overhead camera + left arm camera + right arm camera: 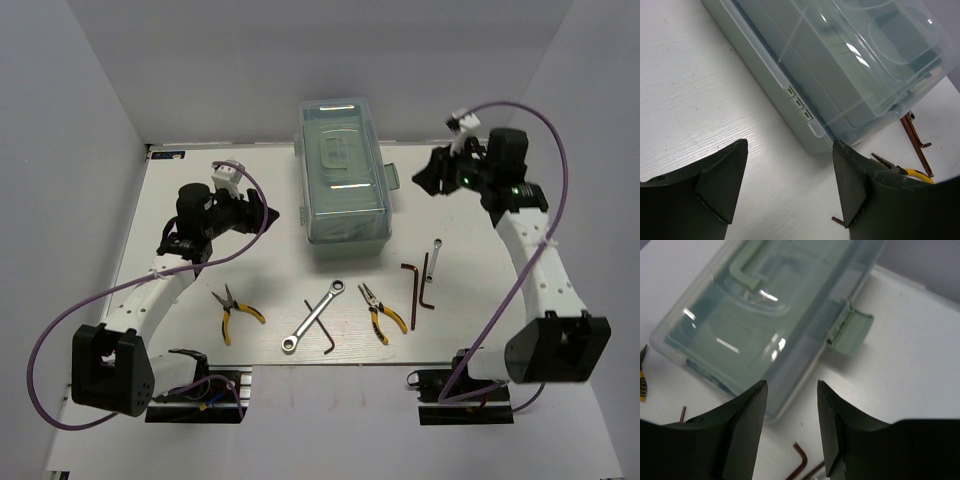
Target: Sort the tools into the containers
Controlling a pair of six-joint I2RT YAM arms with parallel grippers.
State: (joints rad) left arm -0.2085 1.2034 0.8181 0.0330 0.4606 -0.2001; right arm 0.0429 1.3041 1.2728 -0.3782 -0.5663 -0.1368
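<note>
Toolbox (344, 170) far centre, pliers (237, 312), wrench (315, 315), hex keys (417, 285) before it, small wrench rightmost

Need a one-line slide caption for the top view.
Both open, left gripper and right gripper flank the lidded toolbox; pliers, wrench and hex keys lie unsorted on the table.

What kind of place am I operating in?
Likely a robot lab test cell, not a workshop: white tabletop enclosed by plain white walls, a ratchet wrench staged before a closed mint-green toolbox.
</note>
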